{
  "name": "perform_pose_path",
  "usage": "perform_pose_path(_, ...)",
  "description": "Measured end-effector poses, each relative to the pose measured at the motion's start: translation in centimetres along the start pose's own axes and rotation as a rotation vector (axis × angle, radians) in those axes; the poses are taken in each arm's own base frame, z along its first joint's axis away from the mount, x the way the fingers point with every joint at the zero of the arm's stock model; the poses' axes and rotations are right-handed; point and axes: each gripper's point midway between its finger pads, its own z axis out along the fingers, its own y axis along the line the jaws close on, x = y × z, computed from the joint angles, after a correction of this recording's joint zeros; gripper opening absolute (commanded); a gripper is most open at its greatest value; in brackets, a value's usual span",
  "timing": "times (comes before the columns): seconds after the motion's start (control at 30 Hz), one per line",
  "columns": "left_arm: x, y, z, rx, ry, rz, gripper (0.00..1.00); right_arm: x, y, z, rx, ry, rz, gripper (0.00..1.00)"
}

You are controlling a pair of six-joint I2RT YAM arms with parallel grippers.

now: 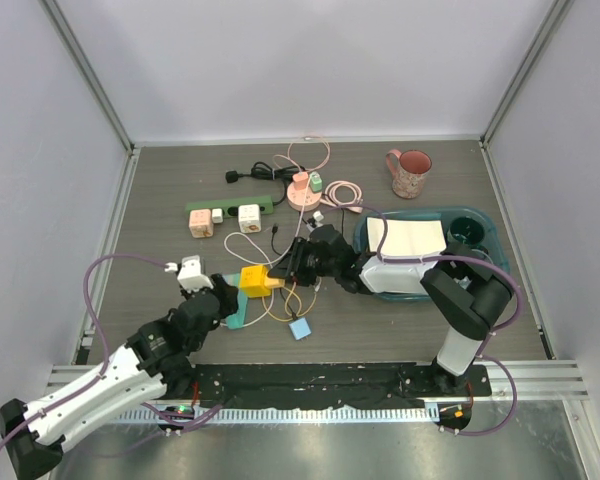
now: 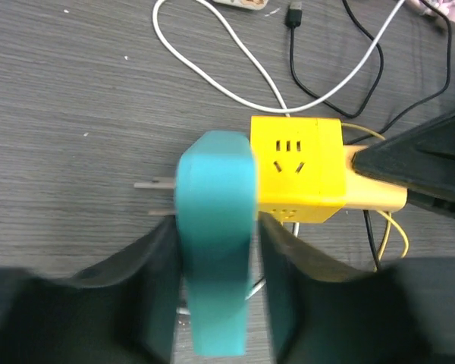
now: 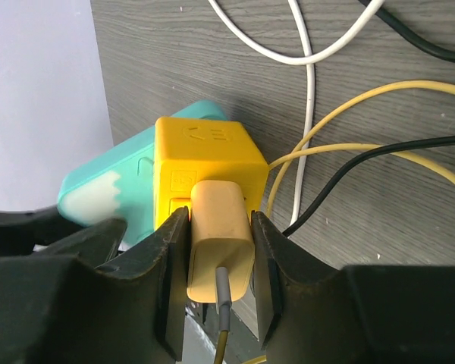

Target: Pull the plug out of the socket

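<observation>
One grip: I have only the right arm engaged, pull not yet made.
Right gripper [image 3: 216,284]: jaws closed on the pale yellow plug [image 3: 220,250], which sits between them, still seated in the yellow socket cube [image 3: 205,163].
Left gripper [image 2: 216,303]: jaws opening, letting go of the teal adapter [image 2: 216,227] joined to the cube's far side.
Plug axis: I read it running straight back between my right jaws, cable trailing toward the wrist.
Next: I judge a straight pull along that axis.
</observation>
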Motion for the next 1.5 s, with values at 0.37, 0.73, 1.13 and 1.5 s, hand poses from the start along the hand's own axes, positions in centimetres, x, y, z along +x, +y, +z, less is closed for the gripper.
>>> perform_pose_path(0.37, -5.8, -2.8, -2.3, 0.018, -0.037, -0.025, 0.94, 0.4, 0.6, -0.1, -0.002, 0.007, -0.051, 0.01)
perform_pose_path(0.73, -8.0, -4.8, -3.3, 0.036, 0.022, 0.101, 0.98, 0.8, 1.6, -0.3, 0.007, 0.001, -0.097, 0.01)
perform_pose_path(1.13, -4.8, -3.5, 1.5, -0.046, 0.327, 0.091, 0.95, 0.8, 1.6, -0.3, 0.012, -0.005, -0.116, 0.01)
perform_pose_path(1.5, -0.5, -4.4, 4.3, -0.004, 0.547, 0.189, 0.89, 0.8, 1.3, -0.3, 0.017, -0.004, -0.13, 0.01)
